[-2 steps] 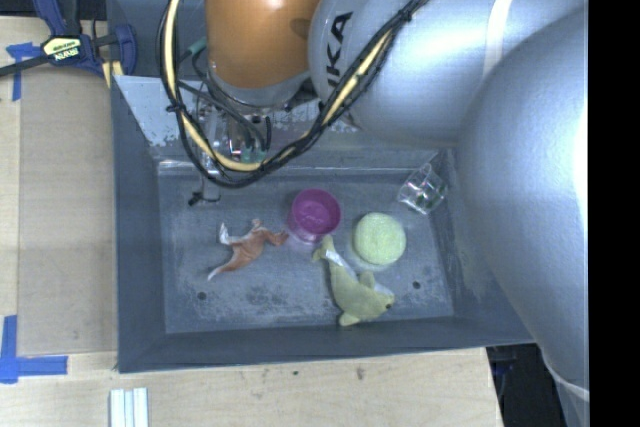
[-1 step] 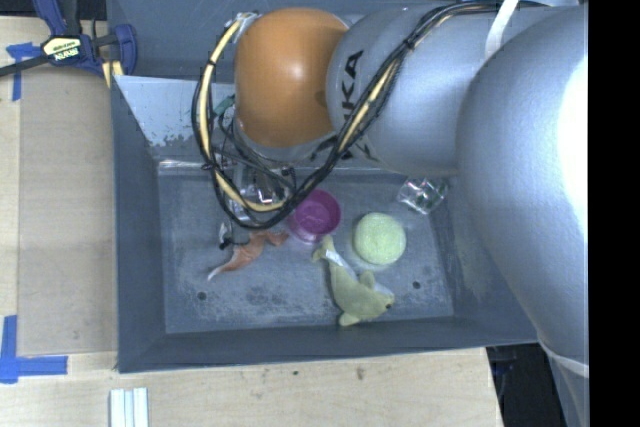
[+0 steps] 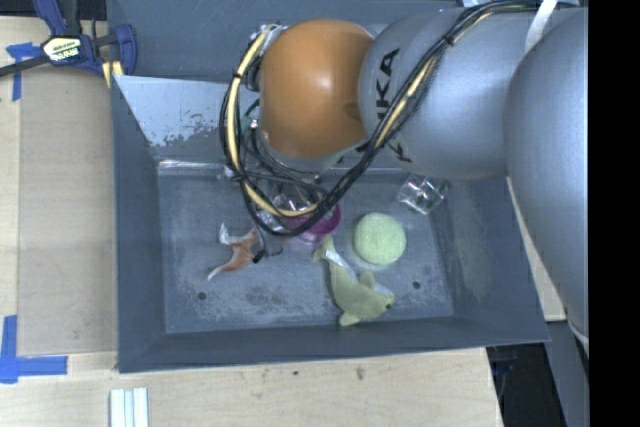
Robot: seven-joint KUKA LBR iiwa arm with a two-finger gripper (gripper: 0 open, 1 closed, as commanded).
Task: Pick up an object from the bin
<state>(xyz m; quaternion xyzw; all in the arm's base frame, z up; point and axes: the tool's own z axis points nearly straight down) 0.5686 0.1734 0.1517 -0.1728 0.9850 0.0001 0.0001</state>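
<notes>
My gripper (image 3: 283,207) hangs low over the middle of the bin floor, mostly hidden under the arm's wrist. Just below and to its left lies a small orange and white toy figure (image 3: 236,255), close to the gripper's lower end. A purple thing (image 3: 323,221) peeks out at the gripper's right side, partly covered by it. Further right sits a pale green round ball (image 3: 379,239).
A yellow-green soft toy (image 3: 358,296) lies near the bin's front wall, below the ball. A small clear plastic piece (image 3: 422,195) rests at the right back of the floor. The arm and its cables cover the bin's back middle and right.
</notes>
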